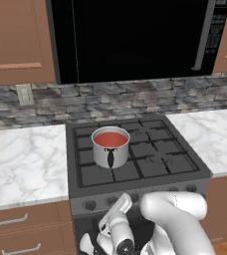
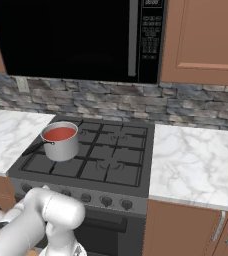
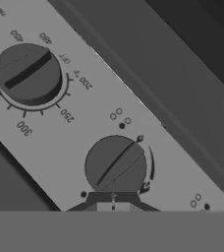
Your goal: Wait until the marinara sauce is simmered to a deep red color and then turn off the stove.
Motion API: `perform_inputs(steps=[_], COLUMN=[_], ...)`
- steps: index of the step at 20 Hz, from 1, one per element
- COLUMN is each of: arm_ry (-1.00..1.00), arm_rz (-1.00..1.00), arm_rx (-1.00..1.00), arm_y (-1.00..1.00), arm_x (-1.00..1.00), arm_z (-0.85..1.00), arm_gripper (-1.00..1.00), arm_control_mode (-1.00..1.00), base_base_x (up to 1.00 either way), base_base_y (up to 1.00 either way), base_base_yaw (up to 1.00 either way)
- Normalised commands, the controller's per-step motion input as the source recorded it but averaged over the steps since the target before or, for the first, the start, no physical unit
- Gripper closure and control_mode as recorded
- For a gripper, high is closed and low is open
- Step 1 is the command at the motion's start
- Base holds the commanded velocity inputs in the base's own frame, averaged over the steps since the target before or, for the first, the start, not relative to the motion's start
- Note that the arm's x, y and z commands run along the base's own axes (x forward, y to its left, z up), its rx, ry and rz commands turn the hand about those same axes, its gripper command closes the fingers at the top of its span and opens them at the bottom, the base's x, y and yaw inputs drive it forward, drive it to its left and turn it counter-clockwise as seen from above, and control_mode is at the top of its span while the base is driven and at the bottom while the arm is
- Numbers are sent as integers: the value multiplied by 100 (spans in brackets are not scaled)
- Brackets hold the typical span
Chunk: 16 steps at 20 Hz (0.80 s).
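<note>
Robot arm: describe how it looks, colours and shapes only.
The arm is built of thick, rounded, glossy white segments, tube-like with smooth domed ends. Its joints are dark, and one shows as a black round cap ringed in white on the wrist end. In the hand view the gripper has two small dark fingertips. No cables are visible.

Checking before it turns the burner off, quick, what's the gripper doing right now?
Gripper: shut, holding nothing, tips right in front of a stove knob on the control panel.
</note>
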Motion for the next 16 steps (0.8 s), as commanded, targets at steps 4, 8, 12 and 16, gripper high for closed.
perform_inputs(steps=[4,8,12,16], arm_ry=[0,0,-3,0], arm_rz=[-1,-4,-4,0], arm_rx=[12,22,23,0], arm_y=[-8,-10,-4,0], arm_x=[-1,-8,-8,0], arm_z=[1,3,4,0], arm_gripper=[100,100,100,100], arm_control_mode=[-100,-100,-100,-100], base_base_x=[0,0,0,0], base_base_y=[0,0,0,0], base_base_yaw=[0,0,0,0])
